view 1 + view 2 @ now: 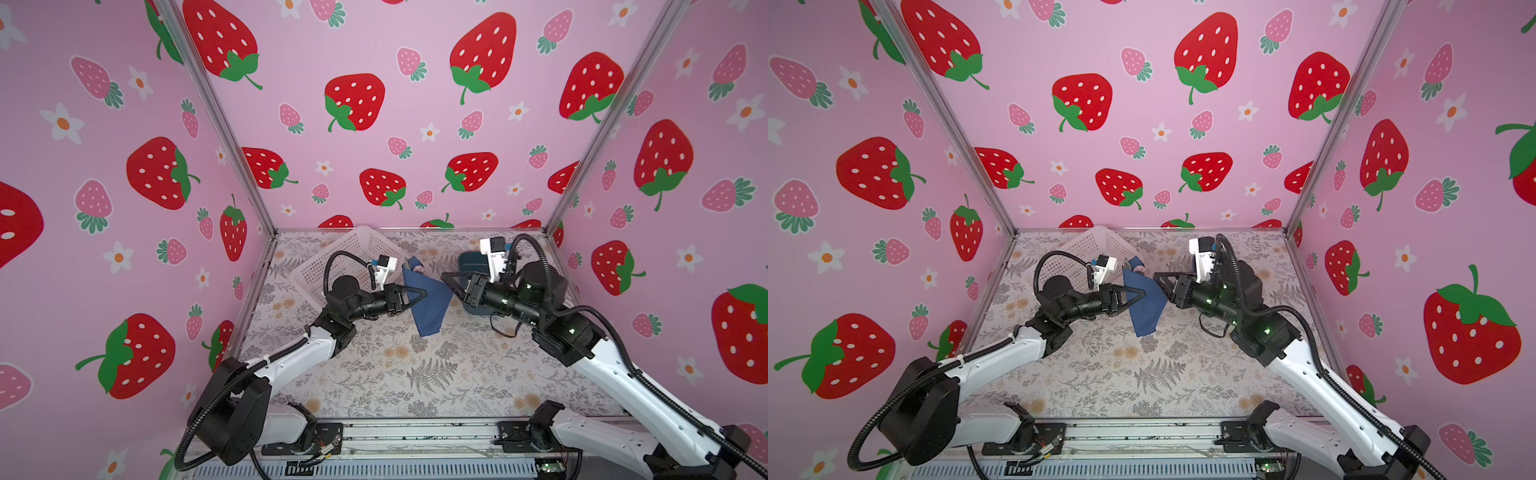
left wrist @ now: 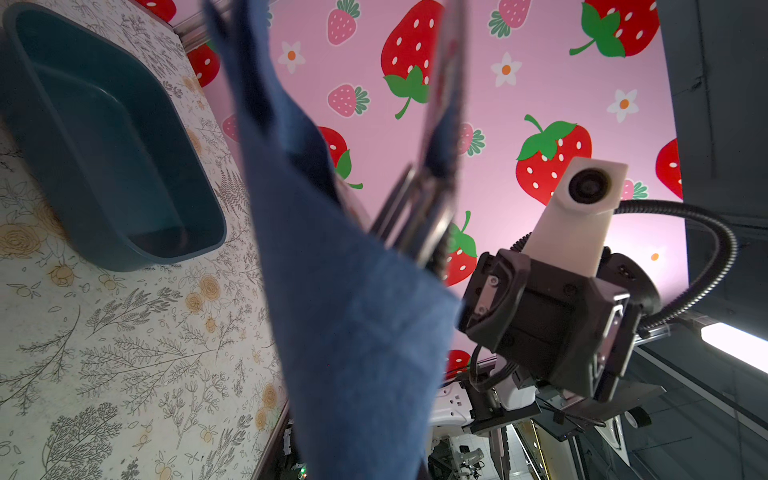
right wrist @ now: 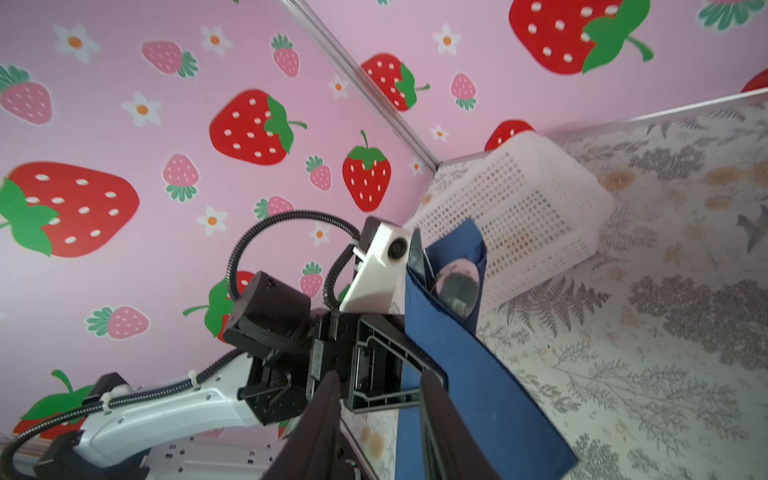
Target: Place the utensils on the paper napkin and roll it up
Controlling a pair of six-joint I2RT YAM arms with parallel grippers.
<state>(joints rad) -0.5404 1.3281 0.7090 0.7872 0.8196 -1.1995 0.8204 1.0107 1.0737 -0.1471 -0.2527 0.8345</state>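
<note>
The left fingers (image 3: 395, 340) are clenched on the rolled paper napkin (image 1: 432, 305), which hangs above the counter (image 1: 395, 374) with the utensils (image 3: 455, 282) peeking from one open end; the right fingers (image 3: 324, 424) stand apart just beside it, gripping nothing. We judge the paper soft, slack at its empty end and easily torn, while the steel inside is stiff and slippery. We would therefore take hold across the utensil-filled part, never the loose tail.

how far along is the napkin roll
Mostly done: the utensils sit inside the paper napkin, ends poking out. In hand: the left gripper pinches it, lifted off the table; the right gripper is open beside it. Left: it looks loose, so probably tightening the roll.
</note>
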